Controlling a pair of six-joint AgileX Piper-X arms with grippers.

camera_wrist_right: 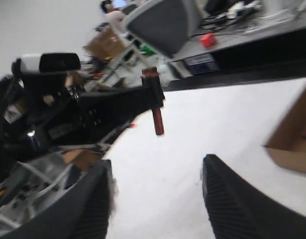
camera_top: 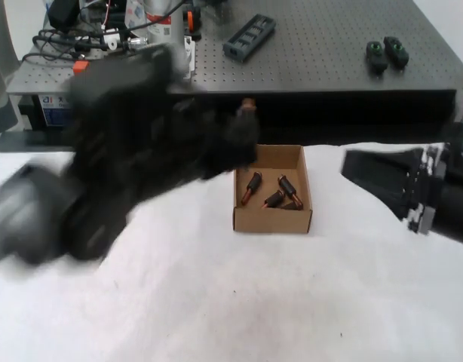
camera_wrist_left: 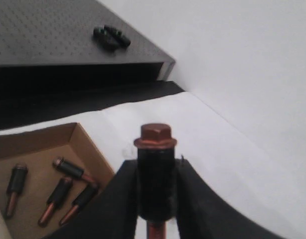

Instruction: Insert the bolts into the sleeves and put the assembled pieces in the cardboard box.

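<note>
My left gripper (camera_wrist_left: 154, 189) is shut on an assembled piece (camera_wrist_left: 155, 172), a copper bolt inside a black sleeve, held upright with the hex head on top. In the high view the left gripper (camera_top: 243, 139) holds the assembled piece (camera_top: 246, 107) above the back left corner of the cardboard box (camera_top: 271, 220). Several assembled pieces (camera_top: 271, 193) lie inside the box. My right gripper (camera_top: 351, 167) stands open to the right of the box with nothing between its fingers (camera_wrist_right: 93, 199). The right wrist view shows the left gripper (camera_wrist_right: 143, 99) with its bolt (camera_wrist_right: 155, 107) and the box corner (camera_wrist_right: 292, 144).
A dark perforated bench (camera_top: 314, 53) lies behind the white cloth (camera_top: 231, 302). On it are a grey slotted block (camera_top: 249, 36), two black parts with green centres (camera_top: 386, 51), and cables and gear (camera_top: 111, 30) at the back left.
</note>
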